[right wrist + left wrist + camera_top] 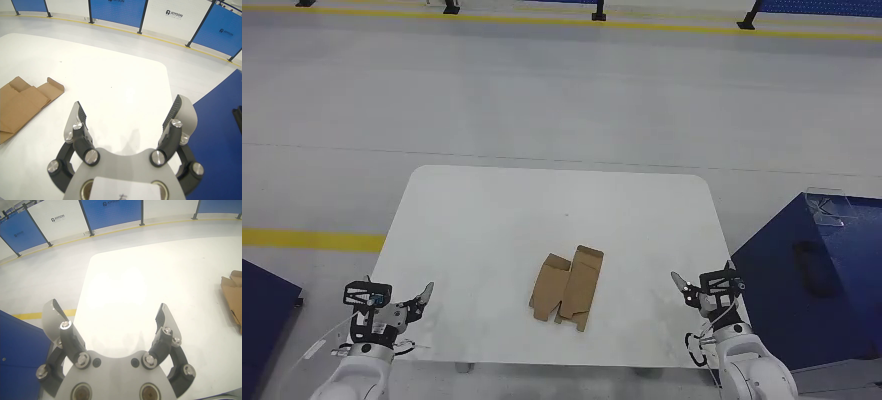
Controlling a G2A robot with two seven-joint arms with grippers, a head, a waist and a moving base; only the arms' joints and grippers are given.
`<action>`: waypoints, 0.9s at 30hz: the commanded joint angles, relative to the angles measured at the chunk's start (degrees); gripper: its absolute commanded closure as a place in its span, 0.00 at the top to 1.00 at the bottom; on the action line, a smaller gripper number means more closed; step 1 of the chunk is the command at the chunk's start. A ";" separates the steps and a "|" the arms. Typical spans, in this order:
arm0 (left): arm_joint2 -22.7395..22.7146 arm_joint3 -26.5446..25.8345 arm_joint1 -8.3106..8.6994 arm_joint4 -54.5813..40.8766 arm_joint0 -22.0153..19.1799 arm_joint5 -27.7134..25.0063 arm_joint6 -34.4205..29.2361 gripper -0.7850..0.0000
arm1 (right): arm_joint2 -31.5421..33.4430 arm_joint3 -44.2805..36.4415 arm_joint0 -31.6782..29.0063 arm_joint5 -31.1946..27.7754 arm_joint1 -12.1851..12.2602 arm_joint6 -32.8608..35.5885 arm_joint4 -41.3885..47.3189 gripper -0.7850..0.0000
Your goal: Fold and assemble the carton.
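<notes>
Nearest, over the near-left corner of the table, the left gripper hangs with jaws spread wide, holding nothing. Mid-table, toward the near edge, lies the carton, a flat brown blank with nothing inside. It is probably light, thin and easily creased, best taken by a free end flap. At the near-right edge the right gripper likewise gapes empty.

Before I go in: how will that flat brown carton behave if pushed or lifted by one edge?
The carton lies flat, thin folded cardboard, so probably light; pushed, it would likely slide on the smooth white table. Lifted by one edge, its creased panels and loose flaps may hinge and sag.
</notes>
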 commanded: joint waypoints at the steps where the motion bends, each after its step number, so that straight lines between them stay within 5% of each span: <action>1: 1.66 -1.60 -0.25 -4.33 -1.13 -2.06 -3.09 1.00 | 0.00 0.00 0.00 0.00 0.00 0.00 0.00 1.00; 6: 5.67 -5.50 -0.92 -28.14 -8.85 -8.25 -22.86 1.00 | 0.00 0.00 0.00 0.00 0.00 0.00 0.00 1.00; 9: 7.99 -2.37 -1.12 -43.26 -16.82 -11.01 -35.88 1.00 | 0.00 0.00 0.00 0.00 0.00 0.00 0.00 1.00; 19: 25.41 31.20 -4.37 -74.29 -45.54 -15.35 -64.42 1.00 | 0.00 0.00 0.00 0.00 0.00 0.00 0.00 1.00; 27: 34.91 45.75 -7.13 -74.09 -54.86 -19.86 -64.96 0.79 | 0.00 0.00 0.00 0.00 0.00 0.00 0.00 1.00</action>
